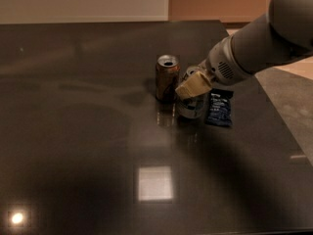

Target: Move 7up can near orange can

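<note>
The orange can (167, 77) stands upright on the dark table (78, 131), open top showing. The 7up can (191, 105), silvery-grey with a dark label, stands just right of it, nearly touching. My gripper (194, 86) comes in from the upper right on a grey arm. Its tan fingers (192, 85) lie over the 7up can's top and front and hide its upper part.
A dark blue snack packet (218, 107) lies flat just right of the 7up can. The table's right edge (274, 106) runs diagonally beside it, with tan floor beyond. A wall rises behind the table's far edge.
</note>
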{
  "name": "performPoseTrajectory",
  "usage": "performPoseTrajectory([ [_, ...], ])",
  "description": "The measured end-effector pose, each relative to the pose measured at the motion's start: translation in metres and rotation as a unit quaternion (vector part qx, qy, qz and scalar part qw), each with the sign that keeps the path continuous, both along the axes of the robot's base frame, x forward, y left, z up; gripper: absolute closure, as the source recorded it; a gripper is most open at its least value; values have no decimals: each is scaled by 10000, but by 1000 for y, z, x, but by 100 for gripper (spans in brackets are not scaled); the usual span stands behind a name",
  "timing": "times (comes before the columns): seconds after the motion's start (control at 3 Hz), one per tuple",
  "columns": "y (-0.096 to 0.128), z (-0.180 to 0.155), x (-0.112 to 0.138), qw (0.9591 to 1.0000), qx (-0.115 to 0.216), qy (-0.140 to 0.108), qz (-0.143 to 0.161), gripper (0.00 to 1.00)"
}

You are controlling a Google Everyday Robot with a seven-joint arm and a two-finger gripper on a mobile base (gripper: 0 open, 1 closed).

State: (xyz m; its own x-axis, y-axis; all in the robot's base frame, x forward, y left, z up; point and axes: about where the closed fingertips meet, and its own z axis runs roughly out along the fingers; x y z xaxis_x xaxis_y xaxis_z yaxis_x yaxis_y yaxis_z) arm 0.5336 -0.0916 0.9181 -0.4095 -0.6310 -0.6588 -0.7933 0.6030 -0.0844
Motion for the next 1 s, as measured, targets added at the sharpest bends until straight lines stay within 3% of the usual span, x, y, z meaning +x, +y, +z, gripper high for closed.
performPoseTrajectory([
  [0.33, 5, -8, 11, 10000, 9, 48, -7, 100],
  [1.0, 21, -17, 26, 9998, -73, 60, 146, 60],
])
